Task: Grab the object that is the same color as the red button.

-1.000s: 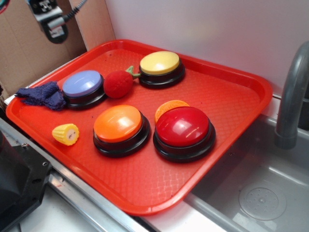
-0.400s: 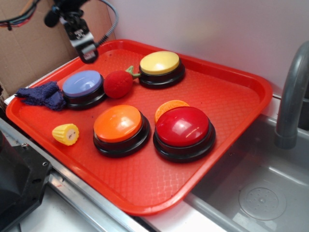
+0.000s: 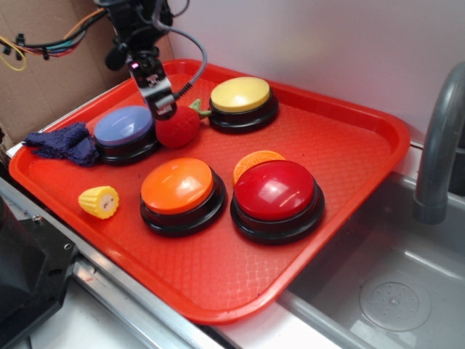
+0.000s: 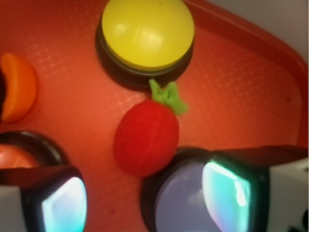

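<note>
Your hand (image 3: 164, 107) hangs over the back left of the red tray (image 3: 349, 156), just above the gap between the purple button (image 3: 124, 125) and the red toy fruit (image 3: 178, 126); in the wrist view its two fingers (image 4: 58, 200) stand spread apart with nothing between them, so read it as released; the right finger overlaps the purple button, the left one sits above the rim of the orange button (image 3: 178, 185). The red toy fruit lies on the tray between the purple button and the yellow button (image 3: 240, 94), its green stem (image 4: 168, 95) pointing at the yellow button's black base; whether the fruit touches the purple button's base, you cannot tell. The red button (image 3: 275, 190) sits toward the front right of the tray, well apart from the hand, just beside the orange button; an orange piece (image 3: 254, 160) pokes out behind it. A yellow corn toy (image 3: 99, 201) lies near the front left edge; a dark blue cloth (image 3: 64, 142) rests against the purple button's left side.
</note>
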You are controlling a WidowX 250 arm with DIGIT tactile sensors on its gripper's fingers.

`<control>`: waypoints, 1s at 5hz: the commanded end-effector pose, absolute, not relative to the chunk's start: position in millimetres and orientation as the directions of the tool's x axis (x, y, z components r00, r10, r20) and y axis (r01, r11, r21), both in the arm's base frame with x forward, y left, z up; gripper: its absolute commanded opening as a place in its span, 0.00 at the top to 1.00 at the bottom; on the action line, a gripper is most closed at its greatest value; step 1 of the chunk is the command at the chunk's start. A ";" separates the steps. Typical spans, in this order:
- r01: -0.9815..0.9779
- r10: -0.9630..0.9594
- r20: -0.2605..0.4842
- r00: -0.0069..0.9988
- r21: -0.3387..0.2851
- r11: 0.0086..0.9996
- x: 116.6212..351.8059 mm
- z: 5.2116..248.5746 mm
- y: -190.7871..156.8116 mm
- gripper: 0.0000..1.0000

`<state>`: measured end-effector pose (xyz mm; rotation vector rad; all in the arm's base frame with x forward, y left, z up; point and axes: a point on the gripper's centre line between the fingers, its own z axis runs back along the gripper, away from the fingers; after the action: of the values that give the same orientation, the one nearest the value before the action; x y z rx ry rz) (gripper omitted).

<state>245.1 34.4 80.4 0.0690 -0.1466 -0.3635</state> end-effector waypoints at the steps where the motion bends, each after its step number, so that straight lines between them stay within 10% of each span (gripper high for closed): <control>1: 0.342 -0.350 0.117 0.930 0.077 0.936 262.1 55.0 37.8 0.00; 3: 0.346 -0.350 0.094 0.932 0.058 0.937 265.1 38.3 34.9 0.00; 4: 0.335 -0.340 0.079 0.937 0.063 0.940 266.1 33.3 35.1 0.17; 5: 0.320 -0.326 0.086 0.941 0.078 0.944 265.2 34.7 36.4 1.00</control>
<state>257.9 38.0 24.9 0.0479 -0.0585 -0.3252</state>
